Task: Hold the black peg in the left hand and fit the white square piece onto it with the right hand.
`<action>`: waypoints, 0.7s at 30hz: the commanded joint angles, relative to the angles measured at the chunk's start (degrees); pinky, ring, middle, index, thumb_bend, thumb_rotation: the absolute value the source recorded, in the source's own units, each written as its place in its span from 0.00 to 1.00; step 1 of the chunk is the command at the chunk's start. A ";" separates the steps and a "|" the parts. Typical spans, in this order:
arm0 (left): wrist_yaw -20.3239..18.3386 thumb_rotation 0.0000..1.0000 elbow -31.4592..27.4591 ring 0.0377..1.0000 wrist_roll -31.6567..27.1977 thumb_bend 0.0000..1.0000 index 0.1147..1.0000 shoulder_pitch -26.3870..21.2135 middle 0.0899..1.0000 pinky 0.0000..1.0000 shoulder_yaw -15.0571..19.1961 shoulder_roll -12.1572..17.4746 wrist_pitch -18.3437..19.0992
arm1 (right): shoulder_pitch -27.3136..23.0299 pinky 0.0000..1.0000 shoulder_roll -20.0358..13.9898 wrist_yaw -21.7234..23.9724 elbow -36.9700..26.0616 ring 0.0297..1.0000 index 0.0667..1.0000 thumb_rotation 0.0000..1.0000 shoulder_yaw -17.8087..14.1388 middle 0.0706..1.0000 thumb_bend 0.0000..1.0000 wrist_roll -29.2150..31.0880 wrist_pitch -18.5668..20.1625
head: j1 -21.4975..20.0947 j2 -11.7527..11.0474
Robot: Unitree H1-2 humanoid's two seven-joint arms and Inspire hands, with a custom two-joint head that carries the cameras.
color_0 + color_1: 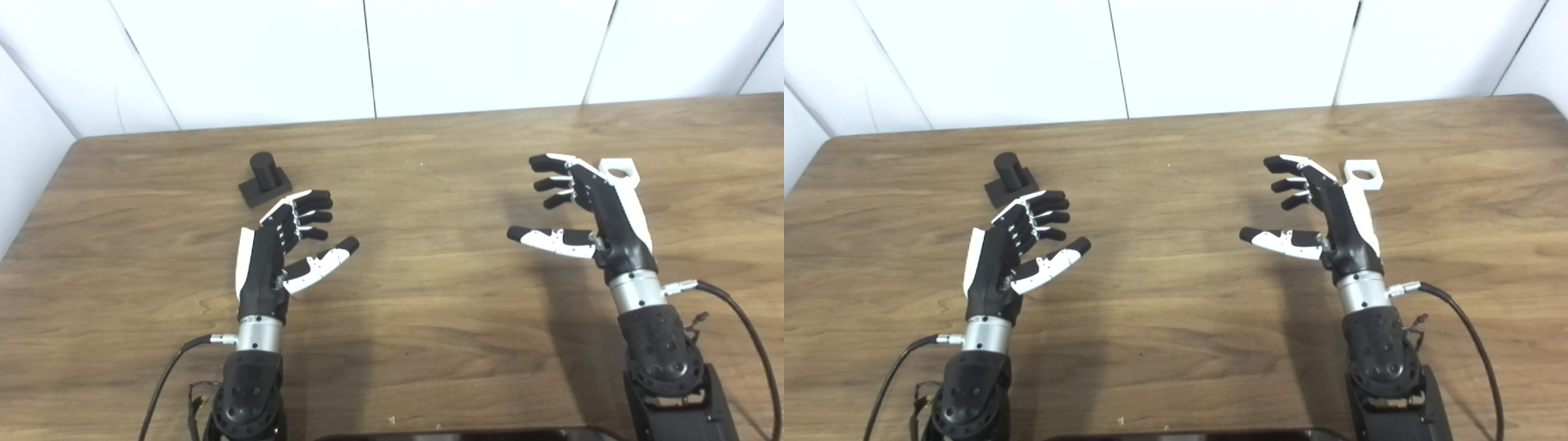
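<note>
- The black peg (264, 178) stands upright on its square base on the wooden table (429, 318), at the far left, untouched. Nothing holds it, so the first step of the task is not yet done.
- The left hand (282, 245) hovers just near of the peg, palm turned inward, fingers loosely curled but apart and thumb spread; it grips nothing. Its fingertips lie close to the peg's base, though whether they touch it cannot be told.
- The middle of the table between the two hands holds none of the task's things.
- The right hand (1323, 214) hovers on the right side, fingers apart and thumb stretched toward the left, empty.
- The white square piece (1363, 173), with a round hole in it, lies flat on the table at the far right, just beyond the right hand and partly hidden behind it; it has not been picked up.
- Judged from this, the whole task is left: grasp the peg, grasp the piece, fit the hole over the peg.
- No brand, label or writing can be read on anything.
</note>
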 commanded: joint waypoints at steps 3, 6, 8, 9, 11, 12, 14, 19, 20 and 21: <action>0.80 0.05 -1.56 0.65 1.52 0.71 0.62 -0.79 0.67 0.57 -1.17 -0.20 -2.48 | -1.00 0.54 -1.02 -0.17 -1.80 0.67 0.71 0.08 -0.38 0.74 0.69 0.54 -2.26 | 4.58 -1.20; 1.55 0.06 -0.85 0.65 2.85 0.70 0.62 -0.68 0.67 0.57 -2.12 -0.84 -2.98 | -0.61 0.55 -1.75 -0.10 -1.55 0.68 0.72 0.06 -0.97 0.75 0.68 1.59 -2.73 | 8.40 -2.43; 2.00 0.06 -0.15 0.65 3.20 0.71 0.62 -0.73 0.66 0.56 -2.60 -1.43 -3.33 | -0.40 0.57 -2.03 -0.32 -0.91 0.68 0.72 0.04 -1.52 0.75 0.69 2.82 -3.51 | 9.69 -2.93; 2.20 0.06 0.11 0.65 3.38 0.71 0.62 -0.75 0.66 0.56 -2.86 -1.66 -3.37 | -0.30 0.58 -2.16 -0.43 -0.62 0.68 0.72 0.02 -1.74 0.75 0.69 3.21 -3.71 | 10.72 -3.39; 2.65 0.06 0.54 0.64 3.82 0.72 0.62 -0.82 0.66 0.55 -3.30 -2.02 -3.34 | -0.11 0.59 -2.18 -0.47 -0.68 0.69 0.72 0.00 -2.06 0.75 0.69 3.55 -3.15 | 11.07 -3.76; 2.87 0.06 0.77 0.64 4.06 0.72 0.62 -0.88 0.66 0.55 -3.47 -2.14 -3.42 | -0.02 0.59 -2.11 -0.42 -0.87 0.69 0.72 0.00 -2.20 0.75 0.69 3.67 -2.68 | 11.07 -3.76; 3.11 0.06 1.06 0.64 4.50 0.72 0.61 -0.93 0.66 0.54 -3.71 -2.27 -3.49 | 0.13 0.60 -2.05 -0.25 -1.34 0.69 0.72 0.00 -2.36 0.75 0.69 3.77 -1.87 | 10.77 -3.96; 3.28 0.05 1.24 0.64 4.86 0.72 0.61 -1.13 0.65 0.53 -3.75 -2.49 -3.30 | 0.06 0.61 -2.20 0.02 -2.13 0.70 0.72 0.00 -2.43 0.75 0.70 3.32 -0.68 | 10.63 -4.21; 3.28 0.05 1.31 0.64 4.88 0.72 0.61 -1.18 0.65 0.53 -3.71 -2.47 -3.41 | 0.02 0.61 -2.26 0.05 -2.09 0.70 0.72 0.00 -2.43 0.75 0.70 3.39 -0.63 | 10.66 -4.34; 3.30 0.05 1.41 0.63 4.94 0.72 0.61 -1.24 0.65 0.54 -3.68 -2.40 -3.57 | 0.00 0.61 -2.36 0.07 -2.05 0.70 0.72 0.00 -2.38 0.75 0.70 3.37 -0.66 | 10.74 -4.44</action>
